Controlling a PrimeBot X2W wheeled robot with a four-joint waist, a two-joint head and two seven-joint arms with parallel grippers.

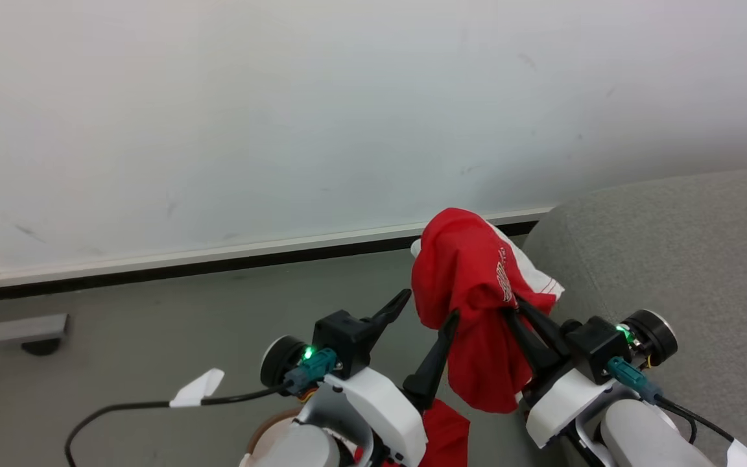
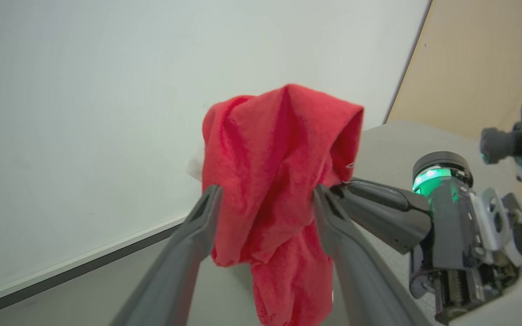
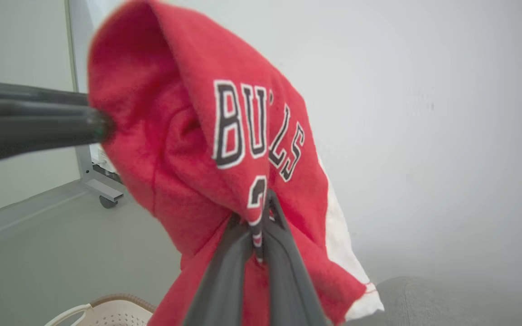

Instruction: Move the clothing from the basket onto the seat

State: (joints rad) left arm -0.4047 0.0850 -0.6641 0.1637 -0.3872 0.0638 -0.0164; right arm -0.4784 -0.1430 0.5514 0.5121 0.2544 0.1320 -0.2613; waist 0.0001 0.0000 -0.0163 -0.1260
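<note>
The basket sits low and near in the right wrist view; I cannot tell what lies in it. My right gripper is clamped on the red clothing, held up just left of the seat. My left gripper is spread wide, with cloth hanging just beyond its fingertips. The right wrist view shows the BULLS lettering; the left wrist view shows plain red folds.

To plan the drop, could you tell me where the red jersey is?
Centre of the head view, the red jersey hangs from the right end effector, just left of the seat.
</note>
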